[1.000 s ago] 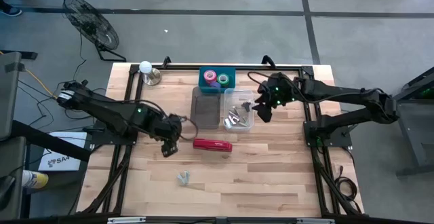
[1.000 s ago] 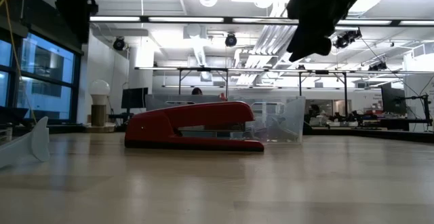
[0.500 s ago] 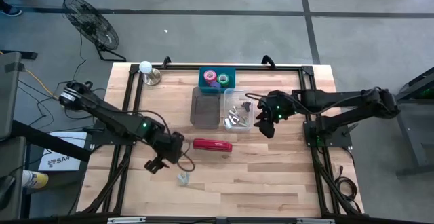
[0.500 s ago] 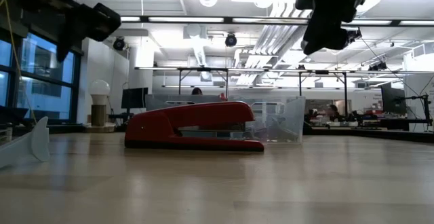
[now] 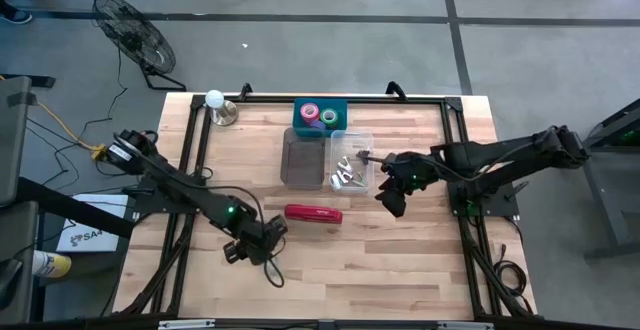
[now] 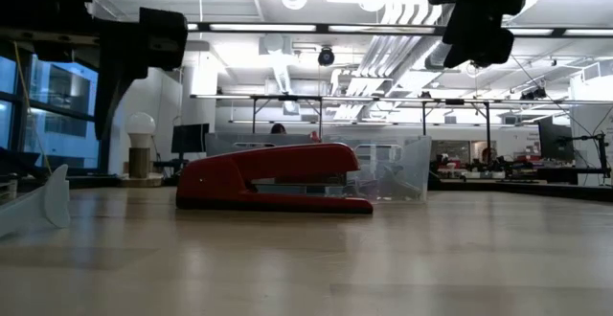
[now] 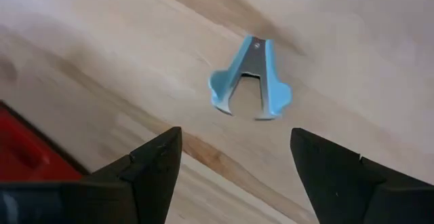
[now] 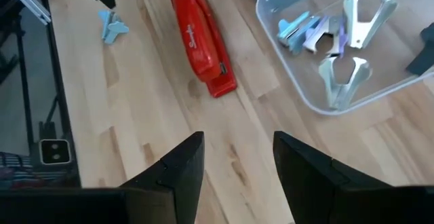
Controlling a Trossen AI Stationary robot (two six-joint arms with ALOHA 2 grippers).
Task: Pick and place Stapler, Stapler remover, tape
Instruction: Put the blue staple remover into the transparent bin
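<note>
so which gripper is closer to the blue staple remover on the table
Left. The left gripper hangs open right over the staple remover; the right gripper is across the table beside the clear bin.

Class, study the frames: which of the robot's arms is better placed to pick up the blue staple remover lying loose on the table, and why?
Left. The left gripper hangs over the staple remover, fingers open on either side of it. The right gripper is beside the clear bin, beyond the stapler.

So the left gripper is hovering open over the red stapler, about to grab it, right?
Not quite. The left gripper is open, but it hovers over a small blue staple remover lying on the wooden table, not the red stapler, which lies off to its side. The left wrist view shows this.
</note>
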